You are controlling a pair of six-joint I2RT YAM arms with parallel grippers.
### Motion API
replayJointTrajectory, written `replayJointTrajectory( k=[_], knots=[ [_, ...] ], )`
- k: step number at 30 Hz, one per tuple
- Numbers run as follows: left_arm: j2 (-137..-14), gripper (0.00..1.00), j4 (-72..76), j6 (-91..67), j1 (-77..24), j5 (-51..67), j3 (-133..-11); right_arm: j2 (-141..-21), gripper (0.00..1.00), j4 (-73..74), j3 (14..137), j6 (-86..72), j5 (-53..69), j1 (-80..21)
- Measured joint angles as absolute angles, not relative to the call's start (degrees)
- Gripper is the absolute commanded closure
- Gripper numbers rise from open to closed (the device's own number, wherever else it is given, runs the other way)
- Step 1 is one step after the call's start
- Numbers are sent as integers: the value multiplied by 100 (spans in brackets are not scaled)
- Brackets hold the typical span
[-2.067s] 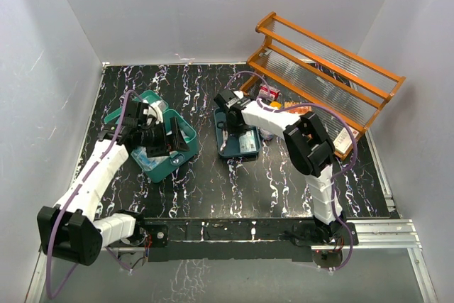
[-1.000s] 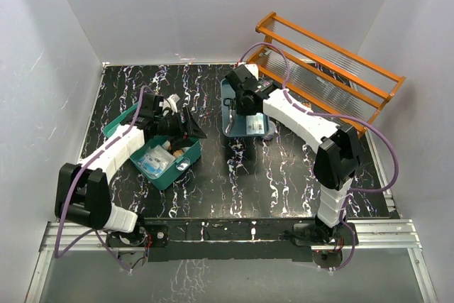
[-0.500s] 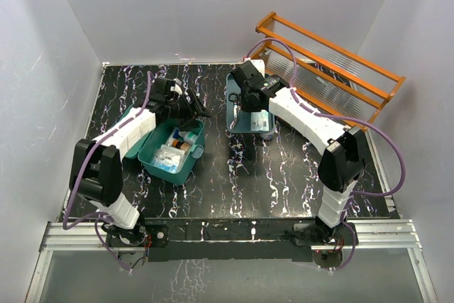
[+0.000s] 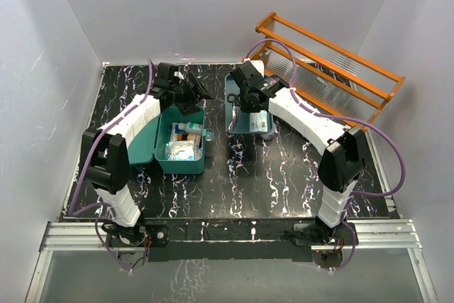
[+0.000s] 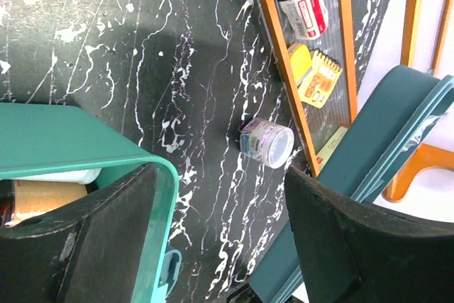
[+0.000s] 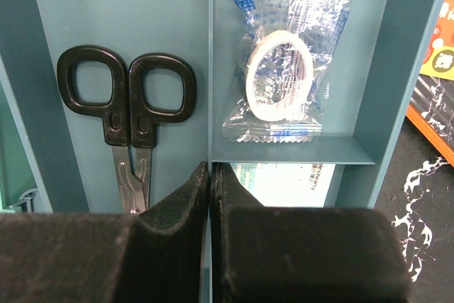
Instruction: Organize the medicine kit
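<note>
The medicine kit's teal box lies open left of centre, lid hinged out to its left, with small bottles and packets inside. My left gripper is open at the box's far end. Its jaws straddle the rim, which runs close to the left finger. My right gripper is shut on a thin divider wall of the kit's insert tray. The tray holds black scissors and a bagged tape roll. It also shows as a teal slab in the left wrist view.
An orange wooden rack stands at the back right, with a red-and-white box and a yellow packet on its lower shelf. A small clear jar lies on the black marbled table beside the rack.
The teal box has swung round to sit square beside the tray. My left gripper moved back and right along the box's far end. The right gripper lifted the tray off the table.
</note>
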State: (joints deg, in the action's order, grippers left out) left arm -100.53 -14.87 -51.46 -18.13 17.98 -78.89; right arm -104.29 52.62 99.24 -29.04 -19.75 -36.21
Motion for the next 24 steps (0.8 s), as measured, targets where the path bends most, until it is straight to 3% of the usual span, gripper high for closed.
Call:
replayJointTrajectory(
  k=[10,18,24],
  knots=[
    [-9336,15,-3494,-3990,-1680,1125,-8219,-10429,100,5301,10038,-3022,-1756,-3621],
    [-7714,13,-4329,-3395,-908,491,-7542,-10468,100,5310,10307,-3094,-1529,-3660],
    [-7616,17,-4392,-3291,-681,799,-6934,-10680,100,5422,10689,-3151,-1481,-3785]
  ],
)
